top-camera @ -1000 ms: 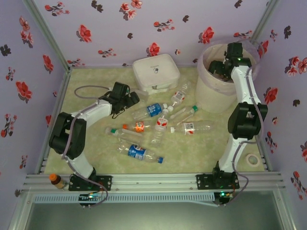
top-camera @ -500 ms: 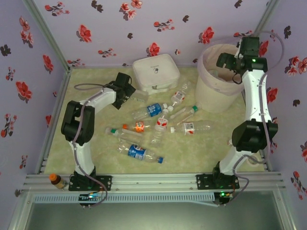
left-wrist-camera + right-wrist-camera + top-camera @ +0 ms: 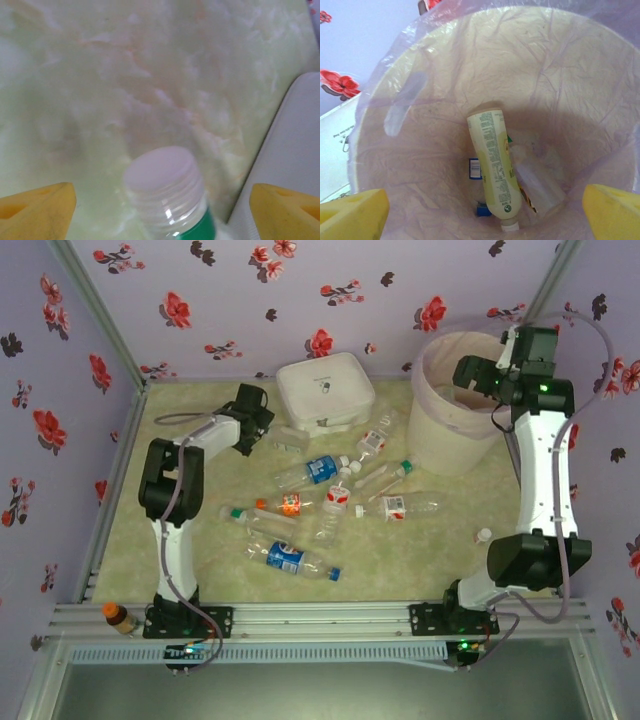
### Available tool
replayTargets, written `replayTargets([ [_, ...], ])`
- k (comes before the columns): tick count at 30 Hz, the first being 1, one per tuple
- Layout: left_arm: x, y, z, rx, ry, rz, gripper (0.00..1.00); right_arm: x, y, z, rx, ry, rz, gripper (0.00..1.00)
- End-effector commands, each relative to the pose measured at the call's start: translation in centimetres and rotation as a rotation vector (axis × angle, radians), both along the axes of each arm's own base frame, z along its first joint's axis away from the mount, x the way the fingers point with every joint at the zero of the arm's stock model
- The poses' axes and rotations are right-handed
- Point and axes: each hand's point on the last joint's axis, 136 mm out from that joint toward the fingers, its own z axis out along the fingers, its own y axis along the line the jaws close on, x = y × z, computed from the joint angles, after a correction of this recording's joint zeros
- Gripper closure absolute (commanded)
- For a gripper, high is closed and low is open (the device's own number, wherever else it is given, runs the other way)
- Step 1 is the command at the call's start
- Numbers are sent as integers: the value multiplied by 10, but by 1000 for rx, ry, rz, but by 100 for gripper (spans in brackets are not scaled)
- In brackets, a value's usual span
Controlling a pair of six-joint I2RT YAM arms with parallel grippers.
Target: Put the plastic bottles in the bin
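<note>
Several plastic bottles lie mid-table, among them a blue-labelled one [image 3: 318,469], a red-labelled one [image 3: 397,507] and another blue one [image 3: 287,558]. My left gripper [image 3: 264,428] is open by the white box. A clear bottle with a white cap and green label [image 3: 167,192] lies between its yellow fingers [image 3: 40,207] without touching them. My right gripper [image 3: 470,375] hangs open and empty over the bin [image 3: 432,435]. Inside the bin [image 3: 445,75] lie a pale-labelled bottle [image 3: 495,165], a blue-capped one [image 3: 476,170] and a clear one [image 3: 540,180].
A flat white square box [image 3: 325,390] sits at the back, its edge [image 3: 295,140] right of the left gripper. An amber bottle [image 3: 118,618] stands on the front rail. A tape roll [image 3: 527,573] and a loose white cap [image 3: 483,535] lie at the right.
My right gripper has risen out of the bin and drawn back over its right rim. My left gripper has swung back towards the box, around the clear bottle's neck.
</note>
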Motion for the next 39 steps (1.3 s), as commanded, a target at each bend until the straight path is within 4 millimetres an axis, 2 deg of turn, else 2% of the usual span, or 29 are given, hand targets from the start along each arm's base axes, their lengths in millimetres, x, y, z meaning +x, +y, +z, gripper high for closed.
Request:
replayTargets([
  [1,15,3,-8,-84,5,49,12,-12,4,14,13,-27,7,1],
  [7,15,-8,-21,-148,24,55,21,-25,9,42,26,-102,19,1],
  [12,13,-9,-28,-167,31,69,38,-31,10,43,29,-105,23,1],
  [17,14,-7,-15,-163,1,56,55,-36,13,42,29,-103,35,1],
  [23,16,2,22,-147,-74,24,74,-50,20,59,30,-143,76,1],
  [28,9,17,61,-125,-145,-3,83,-59,34,69,69,-172,135,1],
  [32,-4,27,97,-75,-205,-65,87,-66,46,79,91,-190,173,3],
  [35,-15,22,133,-15,-309,-214,91,-67,79,85,128,-203,269,6],
  [39,-39,-2,184,10,-515,-483,90,-64,153,72,148,-145,470,9],
])
